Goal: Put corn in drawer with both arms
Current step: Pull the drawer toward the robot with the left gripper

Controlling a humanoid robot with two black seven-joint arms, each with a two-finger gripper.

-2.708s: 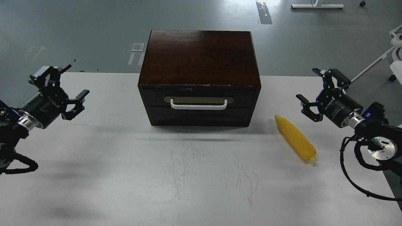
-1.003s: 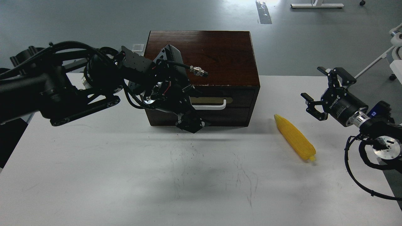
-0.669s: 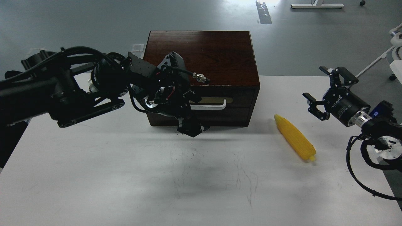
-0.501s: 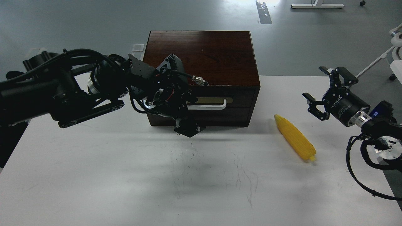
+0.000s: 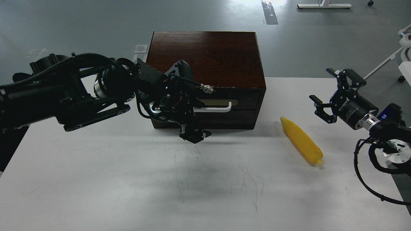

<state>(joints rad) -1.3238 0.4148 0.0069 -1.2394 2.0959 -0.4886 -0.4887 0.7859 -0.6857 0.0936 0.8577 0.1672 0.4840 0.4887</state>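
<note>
The dark brown wooden box (image 5: 205,54) stands at the back middle of the white table (image 5: 128,186). Its drawer (image 5: 244,98) looks shut. The white bar handle (image 5: 216,108) shows on its right part only. My left arm reaches across the box front, and my left gripper (image 5: 193,120) hangs at the handle's left end, dark against the wood; its fingers cannot be told apart. The yellow corn (image 5: 301,141) lies on the table right of the box, point toward the back. My right gripper (image 5: 322,96) is open and empty, above and right of the corn.
The table's right edge runs close behind my right arm, whose black cables (image 5: 366,179) loop over it. A white chair frame (image 5: 403,48) stands off the table at far right. Grey floor lies behind the box.
My left arm has swung in from the far left to the drawer front, then sunk slightly lower at the handle's left end. My right gripper has drifted slightly right. The corn has not moved.
</note>
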